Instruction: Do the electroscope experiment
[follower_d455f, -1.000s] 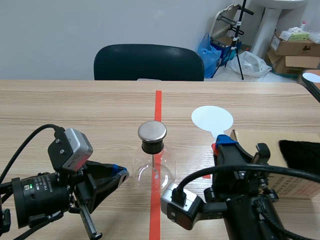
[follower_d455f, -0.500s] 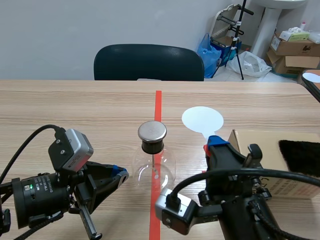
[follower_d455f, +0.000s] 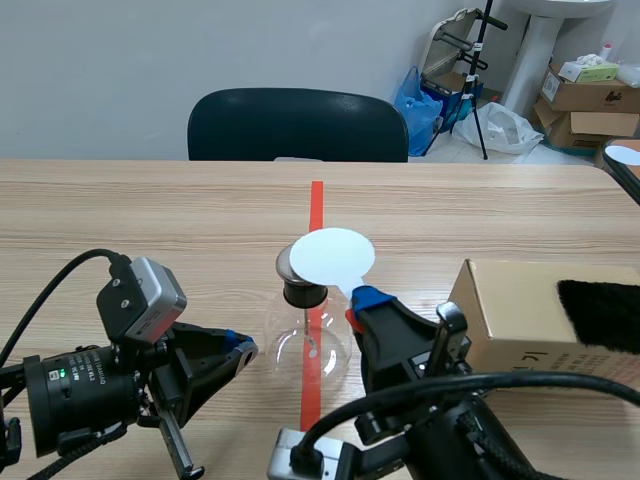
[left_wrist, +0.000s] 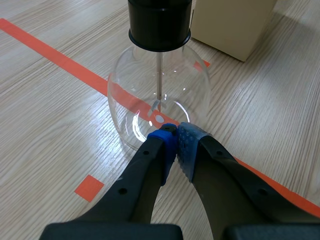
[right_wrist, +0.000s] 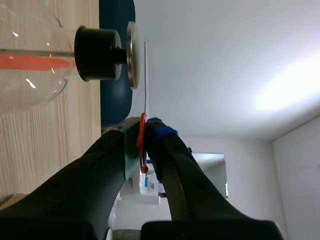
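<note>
Left pincer (follower_d455f: 240, 350) (left_wrist: 176, 137): low over the counter (follower_d455f: 150, 220), fully closed, blue pads pressed together, nothing between them. Tips sit right at the lower wall of the glass flask (follower_d455f: 308, 340) (left_wrist: 157, 100); can't confirm contact.

Flask stands upright just ahead of the left pincer, on the orange-red tape line. Black stopper (follower_d455f: 305, 293) (left_wrist: 160, 22) is in the neck, and a thin rod (left_wrist: 159, 75) hangs from it inside the bulb. Metal cap (follower_d455f: 290, 262) (right_wrist: 132, 55) sits on top of the stopper.

Right pincer (follower_d455f: 358, 305) (right_wrist: 145, 132): raised beside the flask's neck, on the side away from the left pincer. It is clamped on the red handle (right_wrist: 142, 135) of a white disc (follower_d455f: 332, 256) (right_wrist: 145, 75). The disc sticks out ahead of the fingertips. In the scene view it covers all but the left edge of the metal cap. In the right wrist view it shows edge-on, parallel to the cap's face, with a thin gap between them, so very near but apparently not touching.

Cardboard box (follower_d455f: 520, 310) (left_wrist: 235, 25): on the counter on the outer side of the right pincer, apart from the flask. A black furry patch (follower_d455f: 600, 315) lies on top of it, at the end far from the pincer.

Dark chair (follower_d455f: 297, 125) stands behind the counter's far edge, well beyond both pincers.
</note>
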